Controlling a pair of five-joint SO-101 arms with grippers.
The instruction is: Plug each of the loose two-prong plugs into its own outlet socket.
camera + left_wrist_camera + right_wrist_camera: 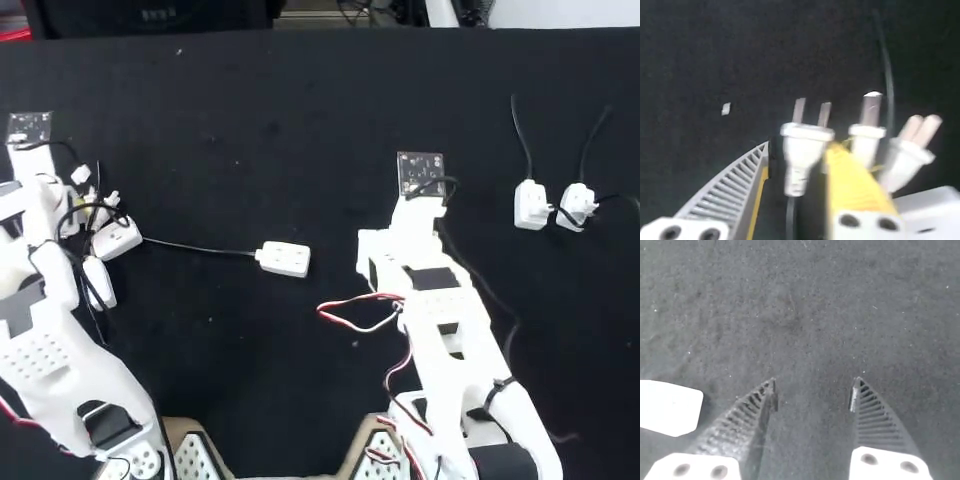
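Note:
In the left wrist view, my left gripper [797, 150] is closing on a white two-prong plug [801, 145], whose prongs point away from the wrist and whose cable hangs down between the fingers. Two more white plugs [867, 132] [910, 150] stand just beside it, past the yellow finger [852, 185]. A white outlet socket [283, 259] lies mid-table, with a black cable running to a white block [120, 238] by the left arm [40, 300]. My right gripper [812, 390] is open over bare cloth. A white outlet corner [667, 407] lies beside its finger.
Two white plug pieces [533, 203] [577, 205] with black cables lie at the far right. Loose cables loop around the left arm. The right arm [440, 320] stretches up the table's middle. Black cloth [250, 110] covers the table.

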